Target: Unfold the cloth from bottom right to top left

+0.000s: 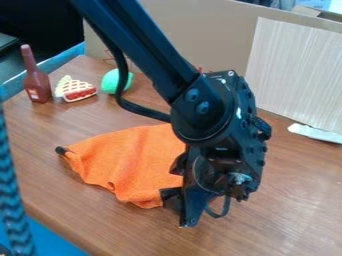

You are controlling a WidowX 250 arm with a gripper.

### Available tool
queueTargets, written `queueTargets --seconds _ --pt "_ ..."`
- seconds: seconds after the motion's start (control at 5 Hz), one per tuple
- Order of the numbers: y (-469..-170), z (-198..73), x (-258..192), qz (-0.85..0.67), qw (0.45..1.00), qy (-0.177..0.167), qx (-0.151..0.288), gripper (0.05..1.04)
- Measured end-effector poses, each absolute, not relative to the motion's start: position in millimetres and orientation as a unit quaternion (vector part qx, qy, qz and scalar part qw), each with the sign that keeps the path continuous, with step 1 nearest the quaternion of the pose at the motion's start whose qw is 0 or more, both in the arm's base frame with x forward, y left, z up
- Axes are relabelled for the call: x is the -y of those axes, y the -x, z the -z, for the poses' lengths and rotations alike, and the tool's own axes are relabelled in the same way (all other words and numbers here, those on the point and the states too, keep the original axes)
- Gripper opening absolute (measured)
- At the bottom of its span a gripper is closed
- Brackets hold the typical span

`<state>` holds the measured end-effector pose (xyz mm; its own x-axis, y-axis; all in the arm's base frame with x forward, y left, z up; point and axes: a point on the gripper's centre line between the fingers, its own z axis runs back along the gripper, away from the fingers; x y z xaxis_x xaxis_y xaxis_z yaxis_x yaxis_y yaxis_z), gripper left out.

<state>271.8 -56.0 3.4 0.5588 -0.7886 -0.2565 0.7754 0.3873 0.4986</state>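
At the far left, a dark cord with blue zigzags (11,205) can be seen, then a brown bottle (38,85) stood upright on the bench (294,200); what's in it can't be made out. A small black bit (61,150) is seen right at the left corner of the cloth, with a toy pie slice (78,92) farther back and a green toy (116,81) just beside it. The cloth (130,162) is bright orange, laid mid-bench and kinda rumpled, narrowed to that corner, with a little fold along its front edge. Its right side is partly hidden by the gripper (175,192); whether the jaws are open or closed can't be told, tbh. Behind, a pale board (294,72) is propped up, with a white strip (315,133) near its foot.
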Motion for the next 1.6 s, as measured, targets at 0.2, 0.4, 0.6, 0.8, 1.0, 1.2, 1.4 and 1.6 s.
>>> queueTargets --seconds 0.2,0.4,0.6,0.8,1.0,1.2,1.4,1.6 --pt "-270 -2 57 0.475 0.834 -0.281 0.006 0.359" --pt "-264 -4 56 0.487 0.830 -0.273 0.003 0.153" --pt "-259 -16 59 0.490 0.833 -0.257 0.018 0.066" --pt "-248 -24 62 0.498 0.836 -0.232 0.019 0.056" --pt "-235 -22 70 0.514 0.830 -0.215 0.012 0.055" --pt "-227 -25 76 0.518 0.831 -0.202 0.017 0.055" --pt "-224 -47 75 0.521 0.832 -0.186 0.043 0.055" --pt "-243 -68 49 0.486 0.858 -0.159 0.045 0.055"
